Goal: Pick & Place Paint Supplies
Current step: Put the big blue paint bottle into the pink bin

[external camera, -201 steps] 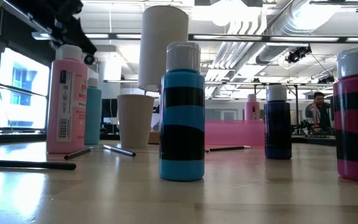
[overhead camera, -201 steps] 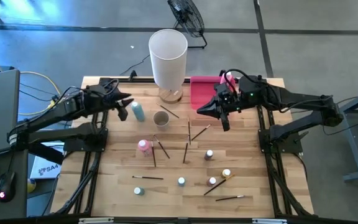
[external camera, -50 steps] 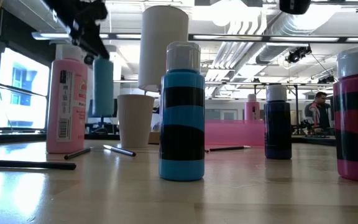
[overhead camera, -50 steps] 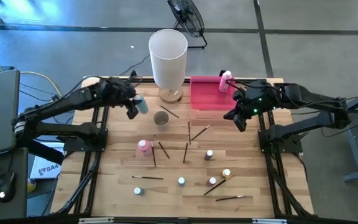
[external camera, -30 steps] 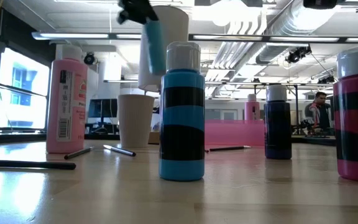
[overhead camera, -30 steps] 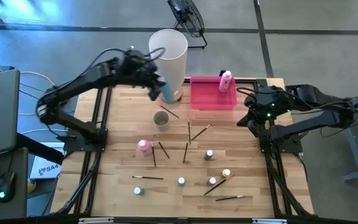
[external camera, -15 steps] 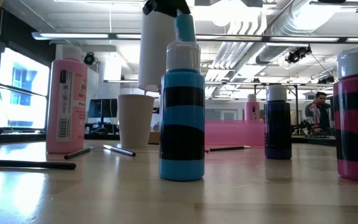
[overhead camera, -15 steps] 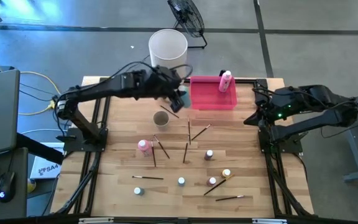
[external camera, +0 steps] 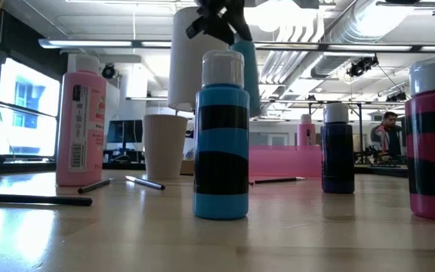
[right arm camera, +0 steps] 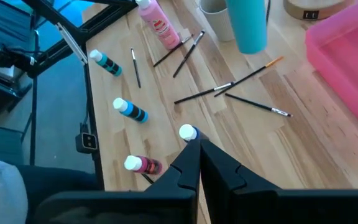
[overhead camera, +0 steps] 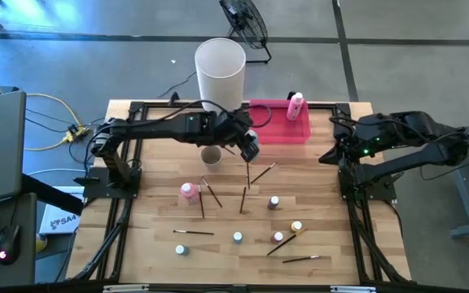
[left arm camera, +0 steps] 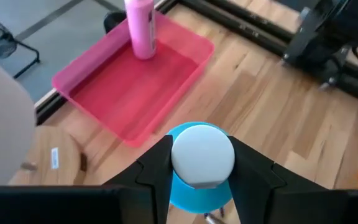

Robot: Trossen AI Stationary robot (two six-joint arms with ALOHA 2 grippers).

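A teal paint bottle (left arm camera: 199, 190) with a white cap hangs in the air over the table, just off the near left corner of the pink tray (overhead camera: 277, 130). My left gripper (overhead camera: 248, 149) is shut on it. In the low view the bottle (external camera: 248, 72) hangs below the gripper, well above the table. A pink bottle (overhead camera: 297, 106) stands upright in the tray's far right corner. My right gripper (right arm camera: 196, 144) is shut on nothing and hovers at the table's right edge (overhead camera: 326, 156). Brushes (overhead camera: 247, 172) and small bottles (overhead camera: 274, 201) lie on the wood. My left gripper pinches the teal bottle's top end, at the white cap (left arm camera: 202, 155), with one finger (left arm camera: 156, 169) on each side. The fingers come slanting down from the table's left. The bottle hangs below them, tilted a little, lifted clear of the table.
A tall white cylinder (overhead camera: 220, 67) stands at the far edge, left of the tray. A paper cup (overhead camera: 211, 155) stands just left of my left gripper. A pink bottle (overhead camera: 188, 191) stands nearer the table's middle. Several small bottles (overhead camera: 238, 237) and brushes (overhead camera: 195, 233) lie toward the near edge.
My left gripper has carried the teal bottle toward the table's right edge and a little toward the near edge, from beside the white cylinder to the tray's near left corner, rising slightly. The bottle has stayed hanging below the fingers.
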